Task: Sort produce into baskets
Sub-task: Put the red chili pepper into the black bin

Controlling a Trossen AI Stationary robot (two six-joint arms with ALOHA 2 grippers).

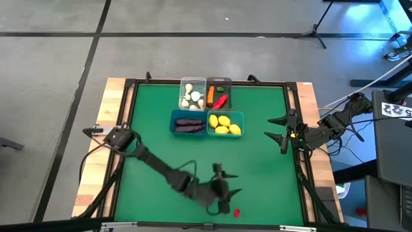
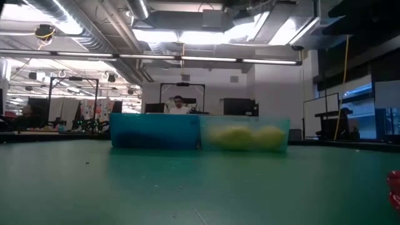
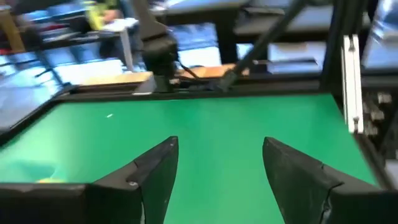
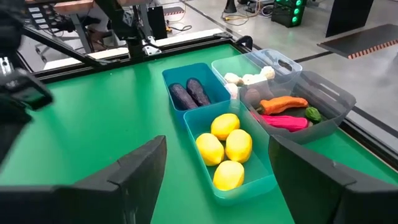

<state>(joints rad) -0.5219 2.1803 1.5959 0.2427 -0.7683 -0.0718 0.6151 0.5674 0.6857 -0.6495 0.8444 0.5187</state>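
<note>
Four bins stand together at the table's far middle. The clear bin (image 1: 192,95) holds white garlic bulbs (image 4: 249,78). The dark grey bin (image 1: 219,95) holds an orange carrot (image 4: 283,102), a red chili (image 4: 283,122) and a green piece (image 4: 312,114). One teal bin (image 1: 188,122) holds dark eggplants (image 4: 189,93), the other (image 1: 224,124) yellow lemons (image 4: 225,149). A loose red chili (image 1: 237,212) lies on the mat near the front edge. My left gripper (image 1: 233,182) is open and empty just beyond it. My right gripper (image 1: 278,127) is open and empty at the right, facing the bins.
A raised dark frame (image 1: 293,116) runs around the green mat (image 1: 154,129), with wooden table edges outside it. The low view shows the two teal bins (image 2: 155,131) side by side and the loose chili (image 2: 394,187) at its right edge. Bare mat lies left and right of the bins.
</note>
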